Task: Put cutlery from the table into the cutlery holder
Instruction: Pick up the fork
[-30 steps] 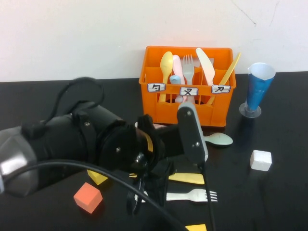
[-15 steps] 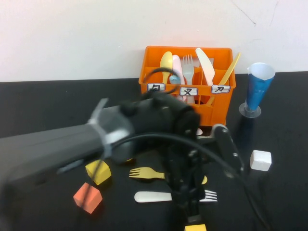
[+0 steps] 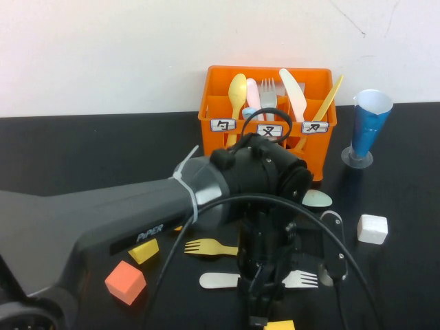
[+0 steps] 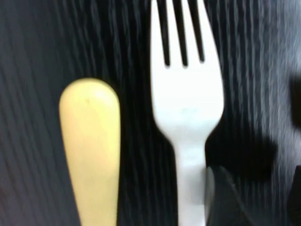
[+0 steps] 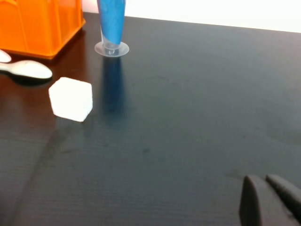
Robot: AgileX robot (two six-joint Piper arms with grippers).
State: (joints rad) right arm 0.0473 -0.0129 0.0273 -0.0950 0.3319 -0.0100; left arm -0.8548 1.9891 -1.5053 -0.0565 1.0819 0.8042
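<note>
- A white fork (image 4: 187, 106) lies on the black worktop (image 4: 42, 42), filling much of the view; its tines run out past one edge of the frame and its handle out past the opposite edge
- Just beside it, apart by a thin strip of worktop, lies the rounded end of a yellow handle (image 4: 91, 141); the two run side by side, nearly parallel
- A dark part of the left gripper (image 4: 225, 197) shows touching or overlapping the fork's handle; it is part open
</note>
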